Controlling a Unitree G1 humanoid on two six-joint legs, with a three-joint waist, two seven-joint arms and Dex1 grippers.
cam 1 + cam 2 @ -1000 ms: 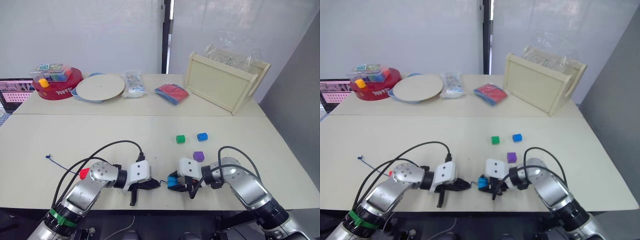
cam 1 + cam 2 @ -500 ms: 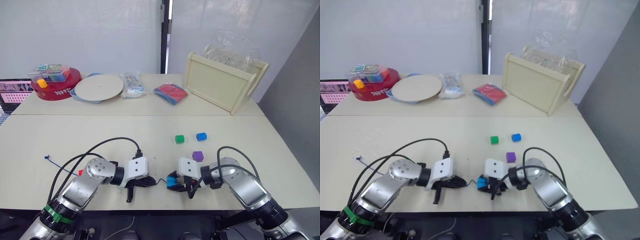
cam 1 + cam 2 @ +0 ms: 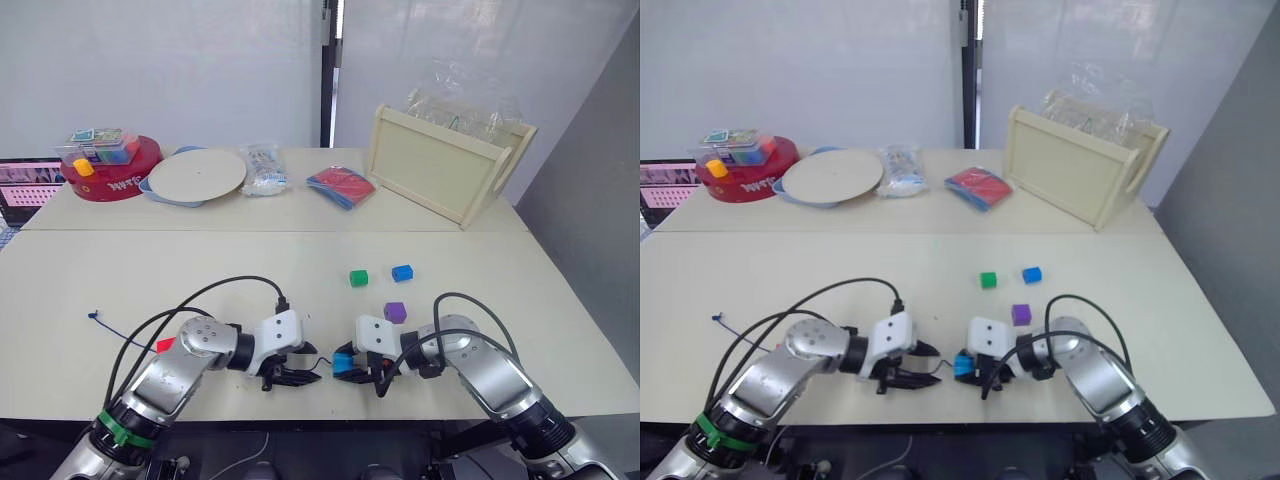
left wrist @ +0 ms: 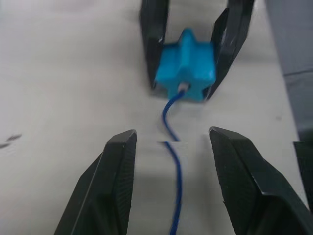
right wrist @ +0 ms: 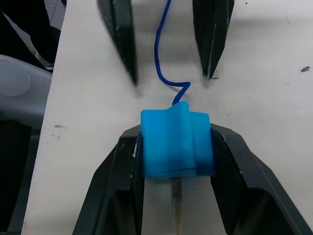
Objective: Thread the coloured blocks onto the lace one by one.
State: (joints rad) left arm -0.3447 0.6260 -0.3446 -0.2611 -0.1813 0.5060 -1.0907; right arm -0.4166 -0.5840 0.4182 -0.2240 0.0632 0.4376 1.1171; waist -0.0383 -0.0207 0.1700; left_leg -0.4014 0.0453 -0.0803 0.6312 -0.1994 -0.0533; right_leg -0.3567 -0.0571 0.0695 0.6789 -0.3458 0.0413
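Both arms bent inward low over the near edge of the pale table point(image 3: 200, 270), grippers facing each other; right gripper point(image 5: 176, 147) clamped on the cyan block point(image 5: 177, 143), one black finger on each side, held just above the tabletop; left gripper point(image 4: 171, 147) spread wide, grasping nothing, fingers either side of the lace point(image 4: 173, 166) without touching it.

Lace threaded through the cyan block, stiff pale tip poking out on the right gripper's side, dark-blue cord leaving the other face with a small kink and running back between the left fingers; far end of the lace lying out toward the table's left edge, small knot point(image 3: 94, 315) there; red block point(image 3: 165, 346) beside the left forearm, partly hidden by it.

Green block point(image 3: 360, 278) and blue block point(image 3: 403, 272) side by side farther up the table, apart; purple block point(image 3: 396, 312) nearer, just behind the right gripper.

At the back: red round tub point(image 3: 115, 170) with toys on top, pale plate point(image 3: 198, 175), clear packet point(image 3: 264, 165), red-and-blue cloth point(image 3: 342, 186), wooden tray point(image 3: 445, 165) tilted on its side with clear plastic behind; white wall beyond.
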